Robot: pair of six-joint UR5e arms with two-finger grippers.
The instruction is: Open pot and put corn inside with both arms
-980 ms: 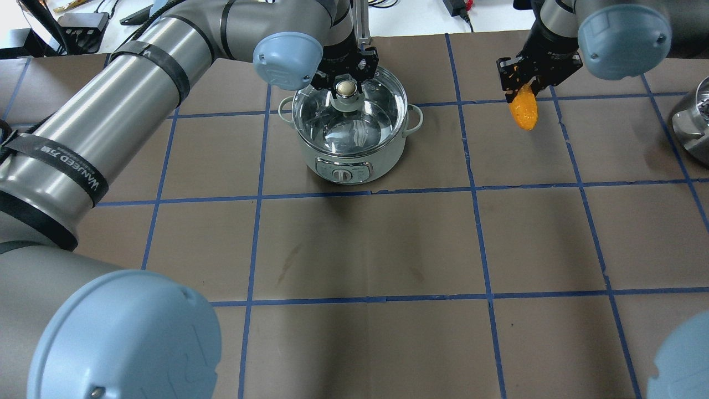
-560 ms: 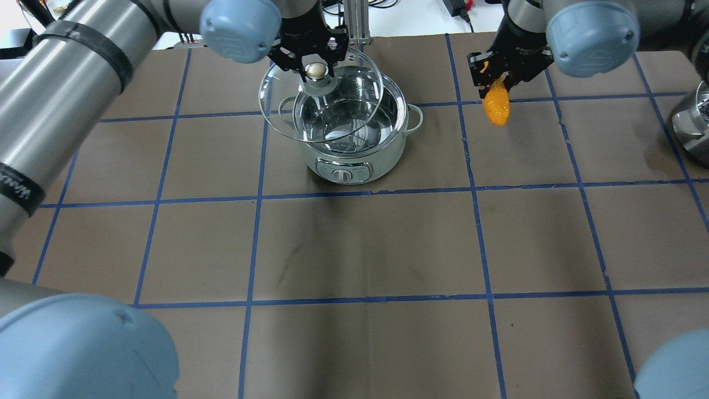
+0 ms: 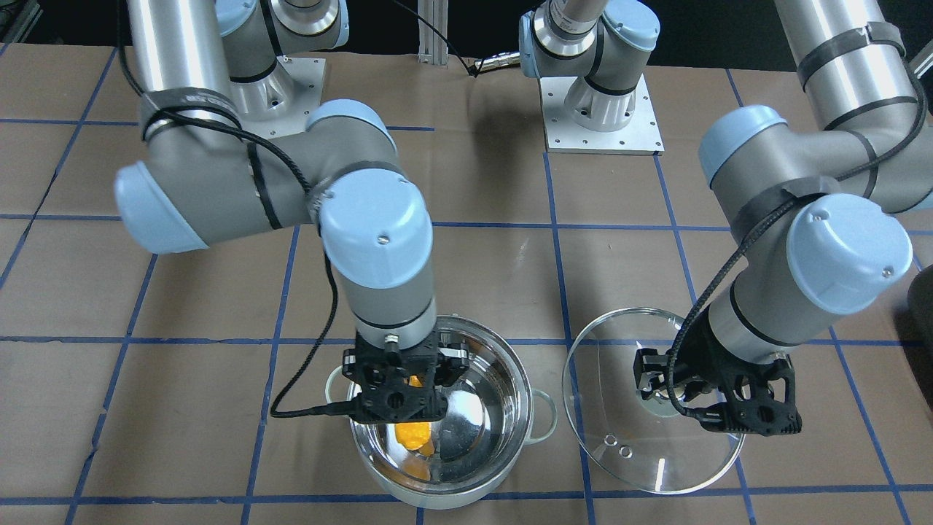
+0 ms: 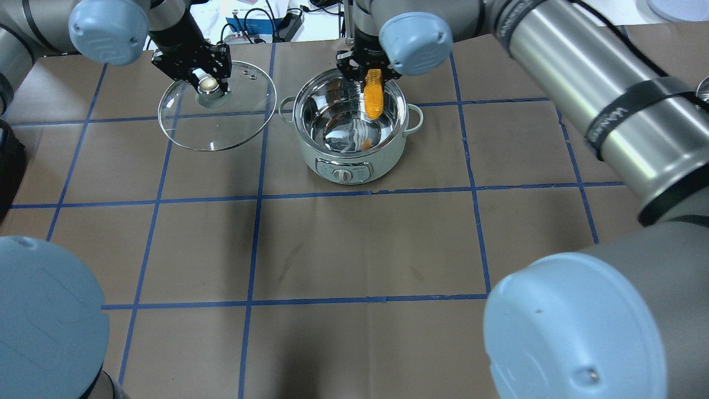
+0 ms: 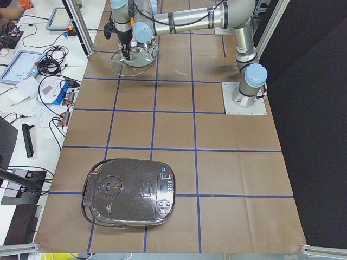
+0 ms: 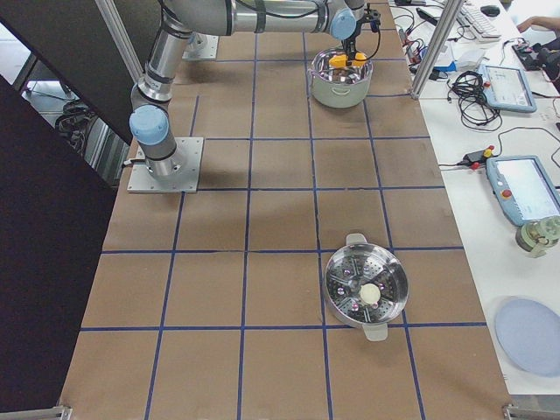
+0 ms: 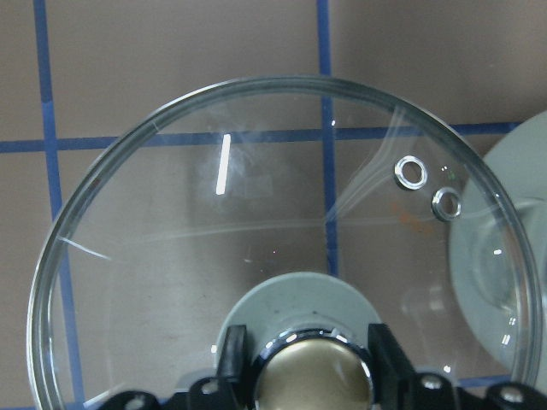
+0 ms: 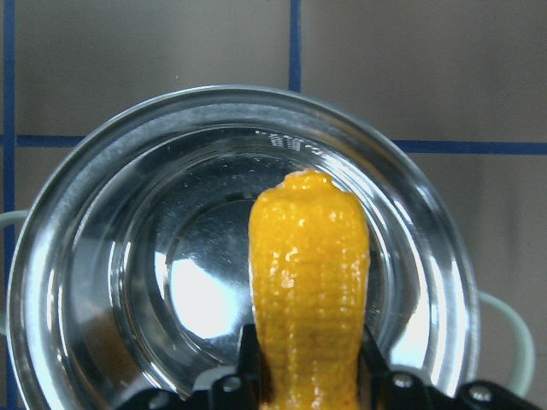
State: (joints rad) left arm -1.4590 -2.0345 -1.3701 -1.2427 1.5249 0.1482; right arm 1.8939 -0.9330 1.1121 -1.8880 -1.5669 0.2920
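The steel pot [image 4: 354, 149] stands open on the table; it also shows in the front view [image 3: 496, 408] and the right wrist view [image 8: 102, 256]. My right gripper [image 4: 370, 76] is shut on the yellow-orange corn [image 4: 373, 100], holding it level over the pot's open mouth; the corn fills the right wrist view [image 8: 309, 282] and shows in the front view [image 3: 412, 436]. My left gripper [image 4: 206, 83] is shut on the knob [image 7: 314, 376] of the clear glass lid [image 4: 221, 130], held to the pot's left, apart from it. The lid also shows in the front view [image 3: 619, 408].
A dark rice cooker [image 5: 129, 192] sits toward the table's left end. A steamer pot [image 6: 366, 291] stands toward the right end. Cables and tablets lie on the bench beyond the table's far edge.
My left gripper has carried the lid off the pot, leftward. My right gripper has moved left with the corn from beside the pot to over its open mouth.
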